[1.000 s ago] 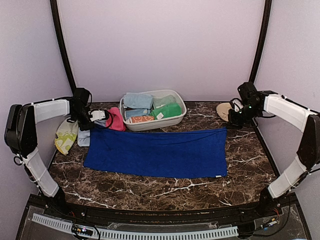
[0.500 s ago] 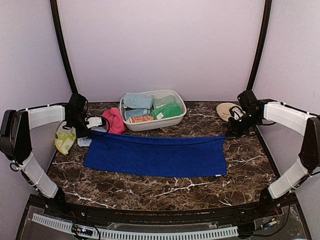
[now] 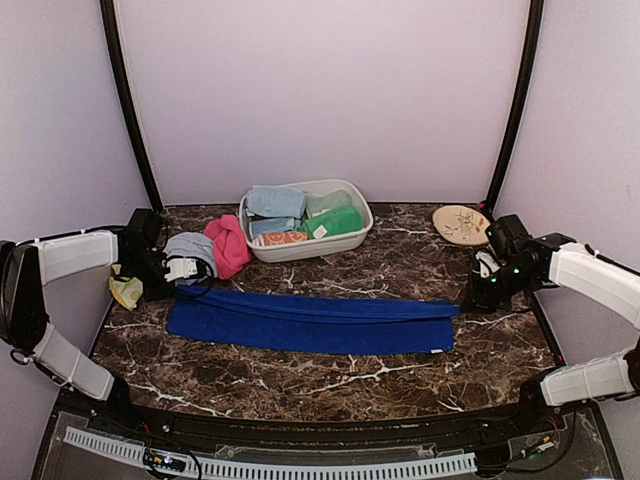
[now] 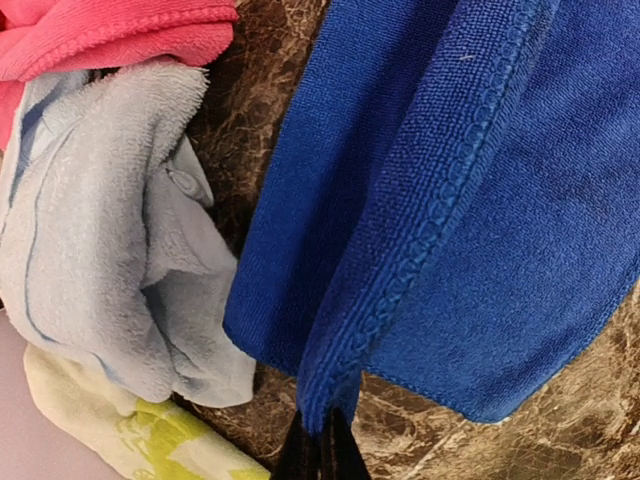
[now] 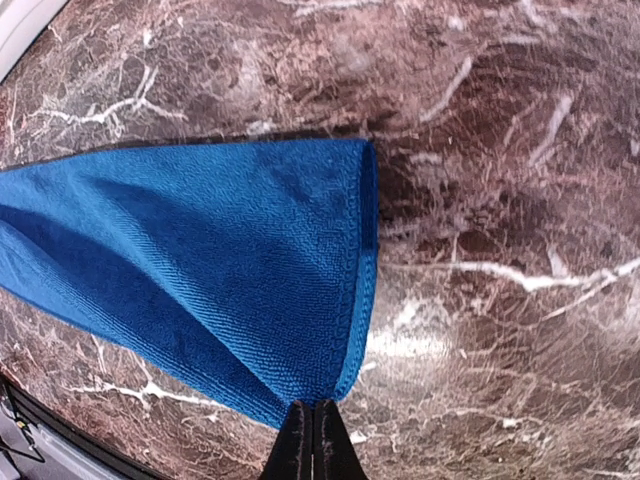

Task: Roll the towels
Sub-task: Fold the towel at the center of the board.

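Left gripper [image 4: 322,452] clenched the hemmed corner at the left end of the royal blue towel [image 3: 312,320], while the right gripper [image 5: 313,440] pinched the corner at its right end, each pair of fingers pressed tight on the cloth in the wrist views. The towel lay as a long, narrow strip on the dark marble table [image 3: 300,385], on the near side of the white oval tub [image 3: 300,253] and reaching well past both of the tub's ends, with its far edge doubled over so that two layers showed. Inside the tub sat several bundled towels, among them a light blue one [image 3: 275,200] and a green one [image 3: 337,220]. A crumpled pink towel [image 3: 228,243] rested just beside the tub's left end, and a pale blue towel [image 3: 190,245] lay bunched against the pink one on the side away from the tub, near the left arm's wrist. A yellow-green patterned cloth [image 3: 125,292] sat farther left of the tub. A round tan patterned plate [image 3: 462,223] lay well to the tub's right, near the back wall.
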Available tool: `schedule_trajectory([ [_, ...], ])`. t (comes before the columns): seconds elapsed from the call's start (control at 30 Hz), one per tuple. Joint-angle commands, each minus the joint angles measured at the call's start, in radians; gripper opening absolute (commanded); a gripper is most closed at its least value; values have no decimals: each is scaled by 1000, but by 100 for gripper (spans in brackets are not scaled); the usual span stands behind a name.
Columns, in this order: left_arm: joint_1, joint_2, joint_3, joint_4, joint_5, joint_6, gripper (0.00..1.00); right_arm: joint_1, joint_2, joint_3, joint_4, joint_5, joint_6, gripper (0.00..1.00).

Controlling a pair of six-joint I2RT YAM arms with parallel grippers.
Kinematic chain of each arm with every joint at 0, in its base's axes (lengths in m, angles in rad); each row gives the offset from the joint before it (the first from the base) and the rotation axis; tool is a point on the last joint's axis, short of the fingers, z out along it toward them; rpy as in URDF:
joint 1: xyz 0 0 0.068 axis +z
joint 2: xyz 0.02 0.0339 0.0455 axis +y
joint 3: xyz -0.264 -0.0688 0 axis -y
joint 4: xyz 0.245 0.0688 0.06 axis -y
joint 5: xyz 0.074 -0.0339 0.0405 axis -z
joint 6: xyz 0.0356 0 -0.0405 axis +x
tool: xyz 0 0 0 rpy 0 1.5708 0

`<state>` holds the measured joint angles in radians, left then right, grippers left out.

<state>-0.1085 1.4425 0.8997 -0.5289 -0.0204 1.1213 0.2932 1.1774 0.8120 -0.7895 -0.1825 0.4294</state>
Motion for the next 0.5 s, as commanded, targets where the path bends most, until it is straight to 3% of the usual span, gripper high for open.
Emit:
schedule_trajectory([
  [0.0, 7, -61, -58, -30, 36, -27, 0, 11, -53, -44, -30, 19, 40, 0],
  [0.47, 7, -121, -180, -18, 37, -28, 0, 42, -100, -107, -47, 62, 112, 0],
])
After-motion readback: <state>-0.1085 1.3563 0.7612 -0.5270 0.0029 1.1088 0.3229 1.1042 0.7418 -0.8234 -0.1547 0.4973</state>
